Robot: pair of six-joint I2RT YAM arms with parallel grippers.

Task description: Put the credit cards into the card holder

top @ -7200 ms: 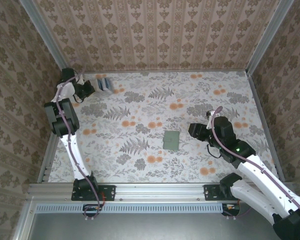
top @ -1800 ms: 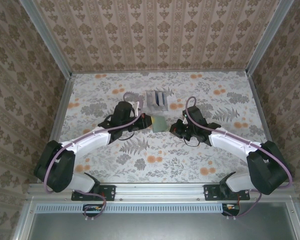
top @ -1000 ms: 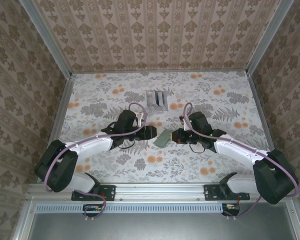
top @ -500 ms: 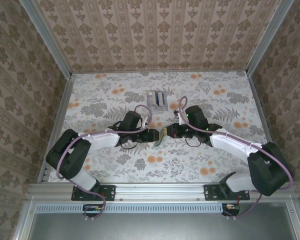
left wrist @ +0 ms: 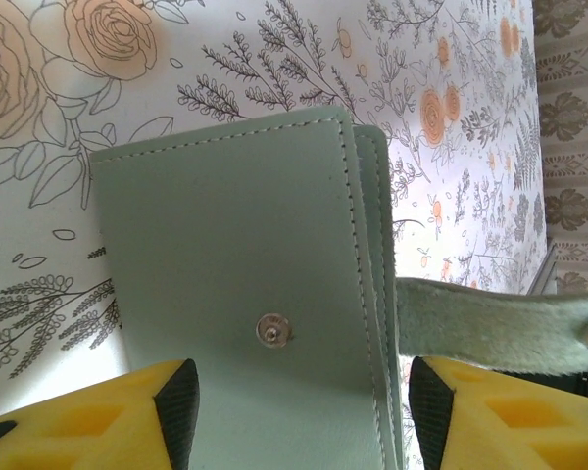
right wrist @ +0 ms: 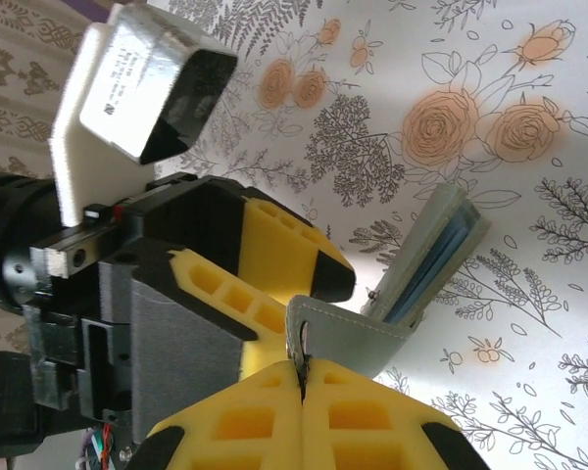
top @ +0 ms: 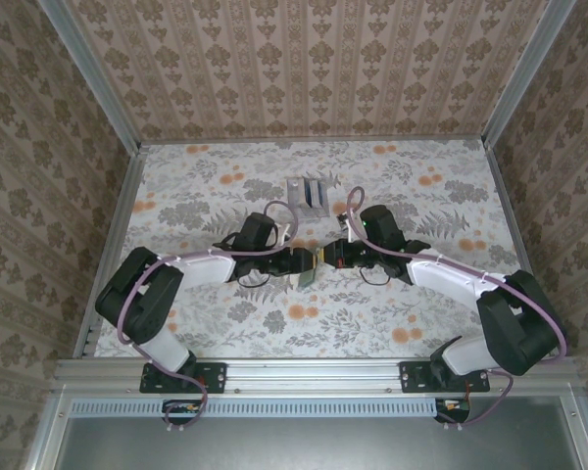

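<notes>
Still early imo: blue credit cards [right wrist: 441, 257] sit in the clear slotted stand, right gripper [right wrist: 302, 377] pinching the card holder's unsnapped flap [right wrist: 348, 338], left gripper [left wrist: 304, 392] spread around it.

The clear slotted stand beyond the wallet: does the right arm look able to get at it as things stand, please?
Probably not: the right end effector is shut on the strap of the grey-green wallet. Otherwise only bare tabletop separates it from the clear slotted stand.

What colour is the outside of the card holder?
The card holder is plain pale grey-green; the left wrist view shows it best.
</notes>
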